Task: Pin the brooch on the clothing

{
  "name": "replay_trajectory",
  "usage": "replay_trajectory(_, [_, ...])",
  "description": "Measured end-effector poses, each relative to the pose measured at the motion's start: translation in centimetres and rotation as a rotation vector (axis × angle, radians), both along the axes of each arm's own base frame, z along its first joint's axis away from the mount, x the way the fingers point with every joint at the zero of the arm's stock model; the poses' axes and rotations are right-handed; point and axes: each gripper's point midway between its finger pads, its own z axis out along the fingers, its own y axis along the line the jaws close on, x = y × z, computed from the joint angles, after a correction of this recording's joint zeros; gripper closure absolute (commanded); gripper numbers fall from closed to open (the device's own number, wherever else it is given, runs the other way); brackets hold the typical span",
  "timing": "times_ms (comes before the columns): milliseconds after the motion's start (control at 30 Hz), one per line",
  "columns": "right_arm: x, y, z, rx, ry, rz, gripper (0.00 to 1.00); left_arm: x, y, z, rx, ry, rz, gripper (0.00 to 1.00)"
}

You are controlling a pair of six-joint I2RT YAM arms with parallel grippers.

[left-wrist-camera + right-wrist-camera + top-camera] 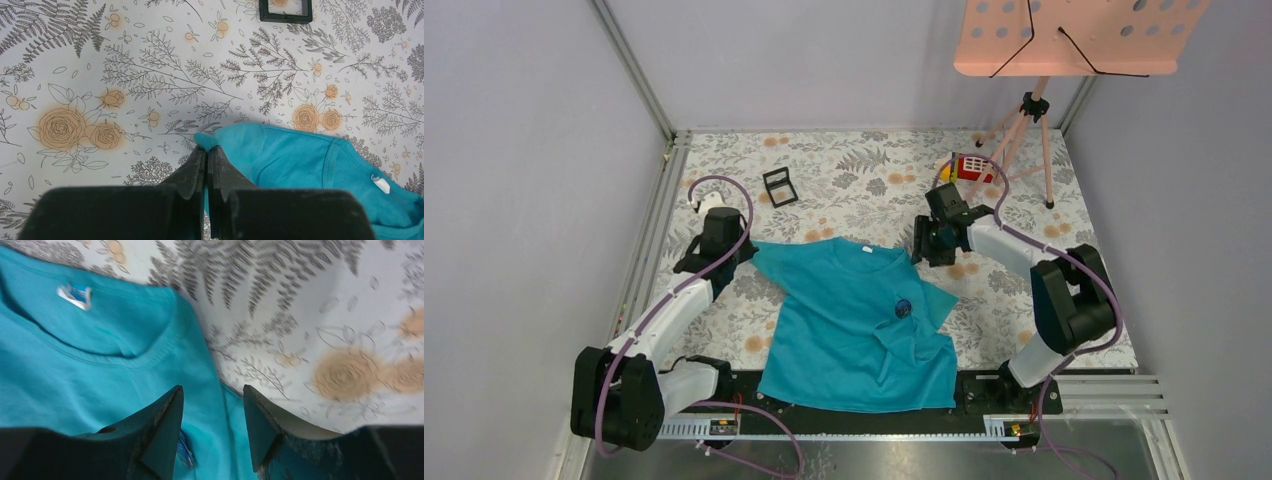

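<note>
The clothing, a teal T-shirt (844, 330), lies flat in the middle of the floral table, its white neck label (865, 252) at the far side. The brooch (903, 308), a small dark-blue disc, sits on the shirt's right chest among wrinkles. My left gripper (208, 148) is shut on a pinched fold of the shirt's (300, 160) left sleeve edge. My right gripper (212, 390) hovers open over the shirt's (75, 370) right shoulder edge, nothing gripped. The brooch (186, 452) shows beside its left finger.
A small black square frame (780, 186) stands on the table behind the shirt and shows in the left wrist view (285, 11). A red and yellow toy (969, 166) and a tripod (1034, 130) with a pink perforated tray (1074, 40) stand at the back right.
</note>
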Motion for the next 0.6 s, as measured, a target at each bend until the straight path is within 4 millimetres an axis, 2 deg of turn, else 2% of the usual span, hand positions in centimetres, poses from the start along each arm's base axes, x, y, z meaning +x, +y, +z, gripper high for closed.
replay_trajectory(233, [2.4, 2.1, -1.2, 0.048, 0.013, 0.035, 0.53, 0.1, 0.2, 0.1, -0.005, -0.002, 0.004, 1.0])
replay_trajectory(467, [2.5, 2.9, -3.1, 0.061, 0.066, 0.053, 0.6, 0.1, 0.4, 0.1, -0.007, -0.001, 0.011, 1.0])
replay_trajectory(533, [2.7, 3.2, -3.2, 0.073, 0.066, 0.059, 0.67, 0.1, 0.5, 0.0, -0.007, -0.001, 0.014, 1.0])
replay_trajectory(600, [3.1, 3.6, -3.2, 0.085, 0.063, 0.065, 0.79, 0.1, 0.6, 0.0, -0.008, -0.001, 0.017, 1.0])
